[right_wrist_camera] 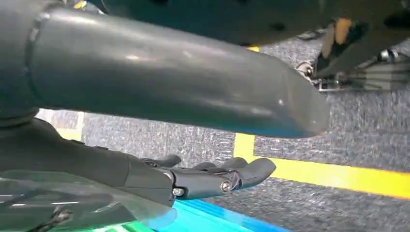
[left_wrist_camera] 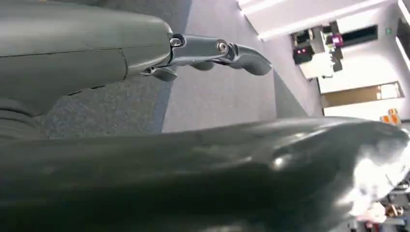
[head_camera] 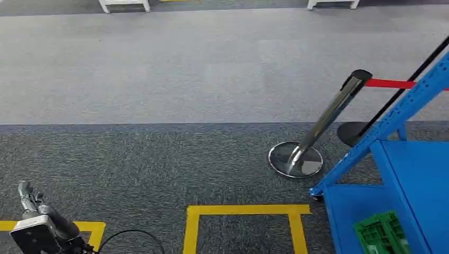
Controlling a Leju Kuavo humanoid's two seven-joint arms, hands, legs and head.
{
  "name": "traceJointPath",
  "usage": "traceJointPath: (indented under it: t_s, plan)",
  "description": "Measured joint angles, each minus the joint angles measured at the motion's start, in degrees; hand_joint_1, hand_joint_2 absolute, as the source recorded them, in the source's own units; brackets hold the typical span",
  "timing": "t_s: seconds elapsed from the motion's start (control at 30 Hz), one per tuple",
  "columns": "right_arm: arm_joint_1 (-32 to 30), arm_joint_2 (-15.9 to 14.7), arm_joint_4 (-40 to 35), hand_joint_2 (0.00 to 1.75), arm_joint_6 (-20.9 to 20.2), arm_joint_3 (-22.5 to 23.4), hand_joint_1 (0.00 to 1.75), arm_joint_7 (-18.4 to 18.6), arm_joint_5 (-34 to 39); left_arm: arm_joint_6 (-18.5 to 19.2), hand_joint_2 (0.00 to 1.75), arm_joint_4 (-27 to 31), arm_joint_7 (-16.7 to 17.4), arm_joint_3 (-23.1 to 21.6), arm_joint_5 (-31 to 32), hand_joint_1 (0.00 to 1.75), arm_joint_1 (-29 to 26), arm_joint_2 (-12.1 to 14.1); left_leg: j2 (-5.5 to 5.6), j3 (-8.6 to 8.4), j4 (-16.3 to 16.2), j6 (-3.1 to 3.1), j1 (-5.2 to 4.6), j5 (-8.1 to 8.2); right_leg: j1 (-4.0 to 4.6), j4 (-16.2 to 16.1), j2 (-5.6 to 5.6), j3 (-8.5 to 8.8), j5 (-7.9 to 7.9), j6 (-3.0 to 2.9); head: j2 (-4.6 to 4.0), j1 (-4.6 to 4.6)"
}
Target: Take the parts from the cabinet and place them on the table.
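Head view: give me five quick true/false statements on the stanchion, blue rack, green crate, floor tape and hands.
1. The chrome stanchion post appears tilted in this view, its round base on the dark carpet. True.
2. A blue belt runs from the stanchion's top. False: the belt is red.
3. A green crate sits on the blue rack. True.
4. The floor tape is white. False: it is yellow.
5. The left hand holds a part. False: its fingers are extended with nothing in them; the right hand is likewise empty.
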State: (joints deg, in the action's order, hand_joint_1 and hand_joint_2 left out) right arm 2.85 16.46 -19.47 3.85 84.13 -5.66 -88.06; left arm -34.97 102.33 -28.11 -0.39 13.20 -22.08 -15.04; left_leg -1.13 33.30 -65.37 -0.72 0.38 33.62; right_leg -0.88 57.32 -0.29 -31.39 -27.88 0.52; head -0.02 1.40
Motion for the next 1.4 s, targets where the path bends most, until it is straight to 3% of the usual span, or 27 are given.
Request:
traceJointPath:
  t_s: [0.07, 0.1, 0.17, 0.23, 0.27, 0.4, 0.43, 0.47, 0.5, 0.57, 0.6, 0.63, 0.7, 0.73, 0.77, 0.8, 0.9, 0.93, 0.97, 1.07, 1.1, 1.13, 1.2, 1.23, 1.27, 1.3, 1.4]
  plan:
    - [0.0, 0.0, 0.0, 0.00, 0.0, 0.0, 0.00, 0.0, 0.0, 0.0, 0.00, 0.0, 0.0, 0.0, 0.0, 0.00, -0.1, 0.1, 0.36, 3.98, -8.6, -0.04, 0.00, 3.28, 0.22, 0.0, 0.99, -0.09, 0.02, -0.20, 0.00, 0.02]
    - [0.0, 0.0, 0.0, 0.00, 0.0, 0.0, 0.00, 0.0, 0.0, 0.0, 0.00, 0.0, 0.0, 0.0, 0.0, 0.00, -0.1, 0.1, 0.38, 4.80, -10.2, 0.05, 0.00, 3.20, 0.28, 0.0, 1.48, -0.07, 0.03, -0.22, 0.00, -0.02]
    - [-0.1, 0.0, 0.0, 0.00, 0.0, 0.0, 0.00, 0.0, 0.0, 0.0, 0.00, 0.0, 0.1, 0.0, 0.0, 0.00, 0.0, 0.1, 0.53, 2.95, -5.7, 0.47, -0.01, -0.77, 0.34, 0.0, 2.69, 0.08, 0.04, -0.21, 0.00, 0.00]
    - [-0.1, 0.0, 0.0, 0.00, 0.0, 0.0, 0.00, 0.0, -0.1, 0.0, 0.00, 0.0, 0.1, 0.0, 0.0, 0.00, 0.0, 0.1, 2.43, -1.63, 4.5, 1.08, 0.00, -6.06, 0.30, 0.0, 3.85, 0.33, 0.08, -0.12, 0.00, 0.07]
    - [0.0, 0.0, 0.0, 0.00, 0.0, 0.0, 0.00, 0.0, -0.1, 0.0, 0.00, 0.0, 0.1, 0.0, 0.0, 0.00, 0.0, 0.1, 4.36, -2.47, 6.4, 1.34, -0.04, -5.54, 0.47, 0.1, 4.15, 0.15, 0.08, 0.13, 0.00, -0.04]
    - [-0.2, 0.0, 0.0, 0.00, 0.0, 0.0, 0.00, 0.0, -0.1, -0.1, 0.00, 0.0, 0.2, -0.1, 0.0, 0.00, 0.3, 0.0, 3.26, -2.55, 7.8, 1.89, -0.29, -5.75, 0.07, -0.3, 5.50, -1.21, 0.66, 1.75, 0.00, -0.06]
    - [-0.2, 0.0, 0.0, 0.00, 0.0, 0.0, 0.00, 0.0, -0.1, -0.1, 0.00, 0.0, 0.2, -0.2, 0.0, 0.00, 0.3, 0.0, 2.53, -2.89, 8.7, 2.26, 0.17, -6.26, -0.01, 0.3, 4.67, -1.28, 0.17, 1.81, 0.00, -0.09]
    - [-0.1, 0.0, 0.0, 0.00, 0.0, 0.0, 0.00, 0.0, -0.1, -0.1, 0.00, 0.0, 0.2, -0.2, 0.0, 0.00, 0.4, 0.0, 2.15, -3.00, 9.1, 2.59, 0.09, -6.34, 0.26, 1.9, 2.59, -2.13, -1.29, 1.96, 0.00, -0.24]
    - [0.0, 0.0, 0.0, 0.00, 0.0, 0.0, 0.00, 0.0, -0.2, -0.1, 0.00, 0.0, 0.2, -0.2, 0.0, 0.00, 0.3, 0.0, 1.53, -2.90, 9.1, 2.79, 0.06, -6.39, 0.25, 5.6, 1.59, -4.08, -3.68, 2.09, 0.00, -0.39]
    - [0.0, 0.0, 0.0, 0.00, 0.0, 0.0, 0.00, 0.0, -0.2, -0.1, 0.00, -0.1, 0.2, -0.2, 0.0, 0.00, 0.3, 0.0, 0.28, -2.77, 9.0, 2.86, -0.11, -6.35, 0.20, 14.7, 0.91, -8.35, -7.68, 2.51, 0.00, -0.30]
    - [0.0, 0.0, 0.0, 0.00, 0.0, 0.0, 0.00, 0.0, -0.2, -0.1, 0.00, -0.1, 0.2, -0.2, -0.1, 0.00, 0.3, 0.0, -0.26, -2.74, 9.0, 2.85, -0.12, -6.34, 0.19, 16.9, 0.82, -9.40, -8.05, 2.65, 0.00, -0.39]
    - [-0.1, 0.0, 0.0, 0.00, 0.0, 0.0, 0.00, 0.0, -0.2, -0.1, 0.00, -0.1, 0.2, -0.2, -0.1, 0.00, 0.3, 0.0, -0.74, -2.78, 9.0, 2.82, -0.12, -6.32, 0.16, 16.4, 0.72, -9.03, -7.00, 2.74, 0.00, -0.35]
    - [-0.2, 0.0, 0.0, 0.00, 0.0, 0.0, 0.00, 0.1, -0.2, -0.1, 0.00, -0.1, 0.2, -0.2, -0.1, 0.00, 0.3, 0.0, -1.57, -2.83, 8.8, 2.56, -0.06, -6.15, 0.05, 8.8, 0.00, -4.95, -2.72, 2.87, 0.00, -0.37]
    - [-0.2, 0.0, 0.0, 0.00, 0.0, 0.0, 0.00, 0.1, -0.2, -0.1, 0.00, -0.1, 0.2, -0.2, -0.1, 0.00, 0.3, 0.0, -1.95, -2.90, 8.6, 2.24, -0.01, -5.93, 0.02, 3.2, -1.18, -1.80, -0.46, 2.86, 0.00, -0.37]
    - [0.0, 0.0, 0.0, 0.00, 0.0, 0.0, 0.00, 0.1, -0.2, -0.1, 0.00, -0.1, 0.2, -0.2, -0.1, 0.00, 0.3, 0.0, -2.21, -2.93, 8.3, 1.80, -0.40, -5.63, 0.25, 0.0, -3.53, -0.28, -0.94, 2.64, 0.00, -0.46]
    - [0.1, 0.0, 0.0, 0.00, 0.0, 0.0, 0.00, 0.1, -0.2, -0.1, 0.00, -0.1, 0.2, -0.2, -0.1, 0.00, 0.3, 0.0, -2.47, -2.90, 7.9, 1.52, -0.63, -5.35, 0.19, -0.1, -2.67, 0.35, -0.38, 1.82, 0.00, -0.30]
    - [-0.1, 0.0, 0.0, 0.00, 0.0, 0.0, 0.00, 0.1, -0.2, -0.2, 0.00, -0.1, 0.2, -0.2, -0.1, 0.00, 0.4, 0.0, -3.34, -3.13, 8.0, 0.99, -0.47, -5.51, 0.45, 0.1, -1.57, -0.51, -0.37, 0.92, 0.00, -0.22]
    - [-0.1, 0.0, 0.0, 0.00, 0.0, 0.0, 0.00, 0.2, -0.2, -0.2, 0.00, -0.1, 0.2, -0.2, -0.1, 0.00, 0.4, 0.0, -2.91, -3.13, 7.7, 0.40, -0.28, -4.86, 0.09, -0.2, -1.15, 0.16, -0.07, 0.32, 0.00, -0.17]
    - [-0.1, 0.0, 0.0, 0.00, 0.0, 0.0, 0.00, 0.2, -0.2, -0.3, 0.00, -0.1, 0.2, -0.2, -0.1, 0.00, 0.4, 0.0, -1.35, -2.64, 6.2, 0.14, -0.16, -3.55, 0.07, -0.2, -0.77, 0.14, 0.01, 0.00, 0.00, 0.06]
    - [0.0, 0.0, 0.0, 0.00, 0.0, 0.0, 0.00, 0.2, -0.2, -0.4, 0.00, -0.1, 0.4, -0.2, -0.1, 0.00, 0.2, 0.1, 0.36, 3.14, -6.9, -0.10, -0.02, 2.95, 0.24, -0.1, 0.63, 0.00, 0.09, -0.56, 0.00, 0.22]
    - [0.0, 0.0, 0.0, 0.00, 0.0, 0.0, 0.00, 0.3, -0.2, -0.4, 0.00, -0.1, 0.5, -0.2, -0.1, 0.00, 0.2, 0.1, 0.38, 4.71, -10.2, -0.05, -0.02, 3.67, 0.31, -0.1, 1.19, 0.01, 0.10, -0.59, 0.00, 0.22]
    - [0.0, 0.0, 0.0, 0.00, 0.0, 0.0, 0.00, 0.3, -0.2, -0.4, 0.00, -0.1, 0.5, -0.2, -0.1, 0.00, 0.2, 0.1, 0.40, 4.93, -10.4, 0.07, -0.03, 2.79, 0.35, -0.1, 1.77, 0.08, 0.10, -0.58, 0.00, 0.20]
    - [-0.1, 0.0, 0.0, 0.00, 0.0, 0.0, 0.00, 0.4, -0.2, -0.4, 0.00, -0.1, 0.5, -0.2, -0.1, 0.00, 0.2, 0.1, 0.71, 2.13, -3.7, 0.60, -0.04, -2.05, 0.38, -0.1, 3.07, 0.29, 0.10, -0.57, 0.00, 0.22]
    - [0.0, 0.0, 0.0, 0.00, 0.0, 0.0, 0.00, 0.5, -0.2, -0.4, 0.00, -0.1, 0.5, -0.2, -0.1, 0.00, 0.2, 0.1, 1.61, -0.10, 1.3, 0.92, -0.04, -4.74, 0.37, -0.1, 3.62, 0.42, 0.11, -0.55, 0.00, 0.22]
    - [0.0, 0.0, 0.0, 0.00, 0.0, 0.0, 0.00, 0.8, -0.2, -0.4, 0.00, -0.1, 0.5, -0.2, -0.1, 0.00, 0.2, 0.2, 3.53, -1.88, 5.6, 1.26, -0.03, -6.43, 0.28, -0.1, 4.06, 0.33, 0.14, -0.49, 0.00, 0.22]
    - [0.1, 0.0, 0.0, 0.00, 0.0, 0.0, 0.00, 1.0, -0.2, -0.4, 0.00, -0.1, 0.6, -0.2, -0.1, 0.00, 0.2, 0.2, 4.39, -2.37, 7.0, 1.47, 0.01, -5.89, 0.63, 0.2, 4.50, 0.12, 0.10, -0.09, 0.00, 0.15]
    - [-0.2, 0.0, 0.0, 0.00, 0.0, 0.0, 0.00, 2.0, -0.4, -0.5, 0.00, -0.2, 0.7, -0.2, -0.1, 0.00, 0.4, 0.1, 3.57, -2.24, 7.5, 1.62, -0.35, -5.70, 0.13, -0.3, 5.41, -0.62, 0.68, 1.08, 0.00, 0.29]
